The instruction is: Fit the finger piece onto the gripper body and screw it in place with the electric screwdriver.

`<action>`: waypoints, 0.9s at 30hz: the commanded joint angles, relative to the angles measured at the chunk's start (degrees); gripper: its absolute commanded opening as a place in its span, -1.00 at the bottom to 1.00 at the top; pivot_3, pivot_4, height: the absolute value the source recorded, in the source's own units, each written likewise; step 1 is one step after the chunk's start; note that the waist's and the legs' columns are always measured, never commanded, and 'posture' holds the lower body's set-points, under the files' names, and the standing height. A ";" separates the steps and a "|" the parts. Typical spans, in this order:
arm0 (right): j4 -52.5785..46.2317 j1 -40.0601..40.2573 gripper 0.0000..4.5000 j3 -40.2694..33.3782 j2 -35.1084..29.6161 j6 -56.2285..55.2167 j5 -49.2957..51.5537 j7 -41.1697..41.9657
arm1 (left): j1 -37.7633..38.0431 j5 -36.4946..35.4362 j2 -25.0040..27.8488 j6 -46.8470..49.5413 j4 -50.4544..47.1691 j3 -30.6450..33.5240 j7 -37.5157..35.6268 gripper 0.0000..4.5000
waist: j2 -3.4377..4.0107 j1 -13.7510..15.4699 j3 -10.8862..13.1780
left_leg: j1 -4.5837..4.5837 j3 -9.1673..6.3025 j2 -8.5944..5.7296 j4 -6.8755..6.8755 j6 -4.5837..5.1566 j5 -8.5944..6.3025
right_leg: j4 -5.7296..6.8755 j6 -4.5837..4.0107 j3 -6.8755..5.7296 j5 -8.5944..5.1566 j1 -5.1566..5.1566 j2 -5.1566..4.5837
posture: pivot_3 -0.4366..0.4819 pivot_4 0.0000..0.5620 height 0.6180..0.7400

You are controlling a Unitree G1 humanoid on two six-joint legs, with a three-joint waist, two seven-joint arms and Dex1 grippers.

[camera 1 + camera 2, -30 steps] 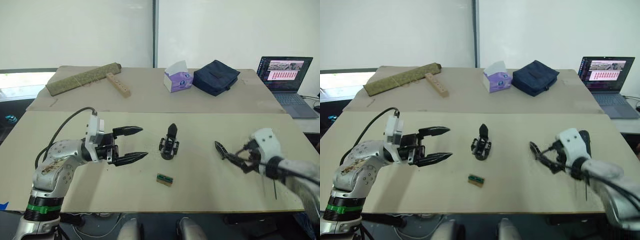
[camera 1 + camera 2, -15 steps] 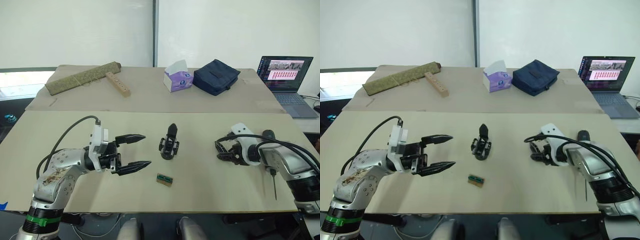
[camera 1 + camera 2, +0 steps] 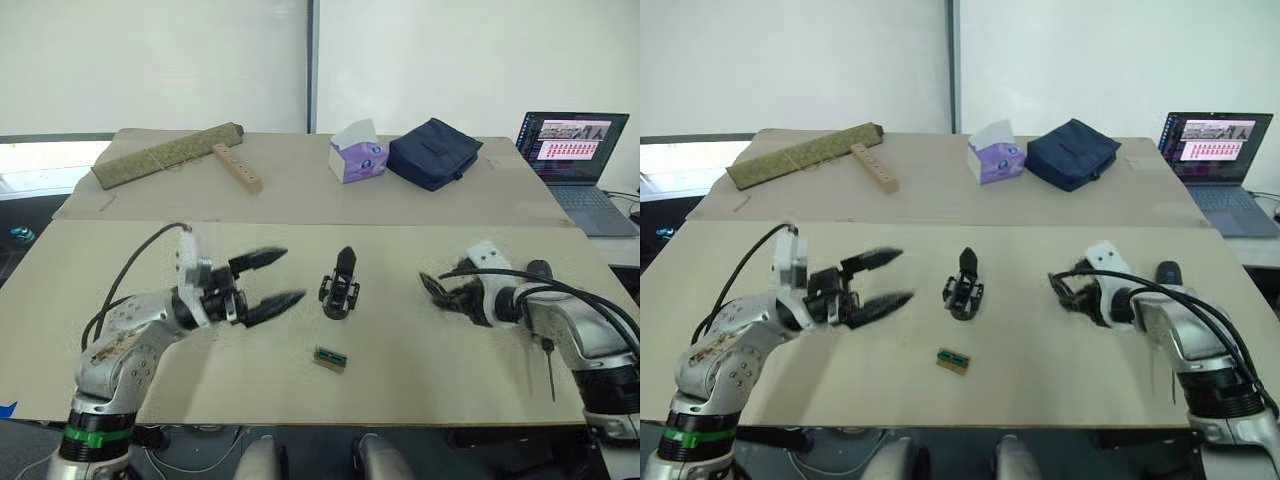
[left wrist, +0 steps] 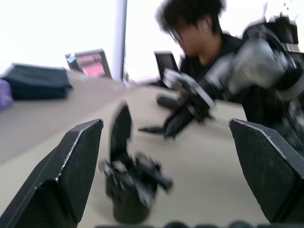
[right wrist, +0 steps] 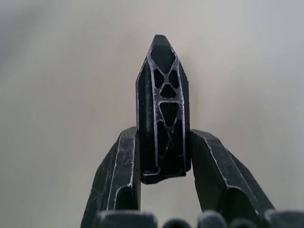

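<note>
Left gripper (image 3: 268, 279) jaws spread wide; right gripper (image 5: 163, 156) jaws clamped.

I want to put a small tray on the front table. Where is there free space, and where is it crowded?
Free: the table between the small green-and-brown block and the right gripper. Crowded: the gripper body sits between both grippers, with the open left gripper nearby.

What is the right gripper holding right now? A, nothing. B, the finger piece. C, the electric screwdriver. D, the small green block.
B: in the right wrist view the right gripper is clamped on both sides of the black pointed finger piece.
</note>
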 commanded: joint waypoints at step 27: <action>-11.34 -6.53 -0.51 12.77 13.15 -39.57 -28.38 -8.74 | -19.54 -13.21 -23.16 14.33 3.16 -0.44 36.66 -0.04 | -0.15 0.06 0.06 | 0.04 -0.02 -0.19 -0.01 -0.07 0.04 | -0.06 0.02 -0.01 0.04 0.09 -0.08 | -0.05 -0.47 1.00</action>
